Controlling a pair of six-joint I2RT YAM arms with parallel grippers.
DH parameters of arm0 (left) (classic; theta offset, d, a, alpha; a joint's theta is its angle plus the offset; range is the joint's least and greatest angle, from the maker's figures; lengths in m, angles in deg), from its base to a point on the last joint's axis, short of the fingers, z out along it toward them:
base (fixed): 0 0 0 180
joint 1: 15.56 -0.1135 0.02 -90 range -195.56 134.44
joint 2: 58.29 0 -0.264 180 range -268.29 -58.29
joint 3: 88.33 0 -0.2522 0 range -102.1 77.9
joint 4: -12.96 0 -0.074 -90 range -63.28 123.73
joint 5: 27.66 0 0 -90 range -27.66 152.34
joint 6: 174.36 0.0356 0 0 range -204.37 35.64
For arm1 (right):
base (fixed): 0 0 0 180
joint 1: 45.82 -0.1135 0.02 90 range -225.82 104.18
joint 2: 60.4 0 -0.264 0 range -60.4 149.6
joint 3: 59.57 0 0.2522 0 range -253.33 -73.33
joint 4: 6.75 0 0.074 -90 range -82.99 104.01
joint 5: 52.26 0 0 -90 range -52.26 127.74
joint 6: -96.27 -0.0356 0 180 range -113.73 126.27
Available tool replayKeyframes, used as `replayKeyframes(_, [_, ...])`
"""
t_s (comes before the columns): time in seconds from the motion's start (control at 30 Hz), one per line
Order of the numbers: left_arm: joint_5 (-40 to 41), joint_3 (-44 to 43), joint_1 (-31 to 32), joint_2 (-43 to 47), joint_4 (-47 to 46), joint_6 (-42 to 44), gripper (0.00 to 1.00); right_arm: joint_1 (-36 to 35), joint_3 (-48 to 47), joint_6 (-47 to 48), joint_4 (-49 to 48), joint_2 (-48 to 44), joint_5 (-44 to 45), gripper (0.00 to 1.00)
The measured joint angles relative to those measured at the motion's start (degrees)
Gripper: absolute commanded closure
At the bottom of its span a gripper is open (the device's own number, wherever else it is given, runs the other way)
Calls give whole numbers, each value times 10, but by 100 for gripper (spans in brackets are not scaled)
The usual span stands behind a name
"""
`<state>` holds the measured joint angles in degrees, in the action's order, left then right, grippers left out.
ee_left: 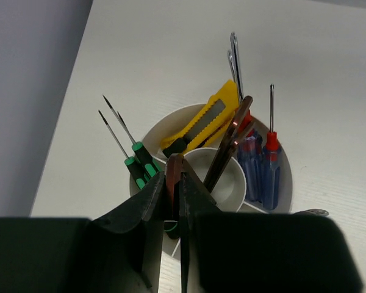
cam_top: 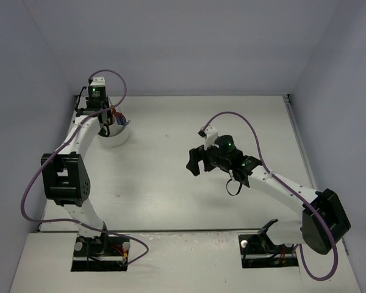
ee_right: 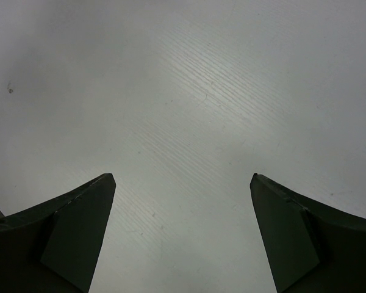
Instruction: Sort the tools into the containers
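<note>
The white round cup point(ee_left: 171, 125) has a middle well and outer sections; in the top view point(cam_top: 117, 140) it stands at the far left. It holds a yellow knife point(ee_left: 202, 121), green-black screwdrivers point(ee_left: 138, 160), blue-handled screwdrivers point(ee_left: 262, 174) and silver wrenches point(ee_left: 234, 61). A dark brown rod point(ee_left: 230, 141) leans in the middle well. My left gripper point(ee_left: 174, 170) hangs right over the cup point(cam_top: 107, 125), shut on a thin dark brown tool point(ee_left: 173, 177) held upright. My right gripper point(ee_right: 183, 178) is open and empty over bare table, mid-right in the top view point(cam_top: 196, 162).
A silver tool's end sticks out over the cup's right rim. The left wall point(ee_left: 24, 91) stands close to the cup. The table's back edge meets the rear wall just beyond the cup.
</note>
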<state>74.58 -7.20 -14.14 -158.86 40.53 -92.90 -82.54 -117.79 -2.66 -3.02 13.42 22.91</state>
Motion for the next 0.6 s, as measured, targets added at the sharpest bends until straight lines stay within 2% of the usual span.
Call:
replayKeyframes(0.07, [0, 9, 0, 0, -8, 1, 74, 0, 0, 0, 0, 0, 0, 10])
replayKeyframes(0.2, [-4, 16, 0, 6, -30, 6, 54, 0, 0, 0, 0, 0, 0, 10])
replayKeyframes(0.4, [-9, 16, 0, 46, -31, 6, 44, 3, 0, -4, 1, -14, 1, 9])
replayKeyframes(0.6, [-22, 15, 0, 139, 2, -5, 37, 25, 0, -18, 8, -59, 9, 8])
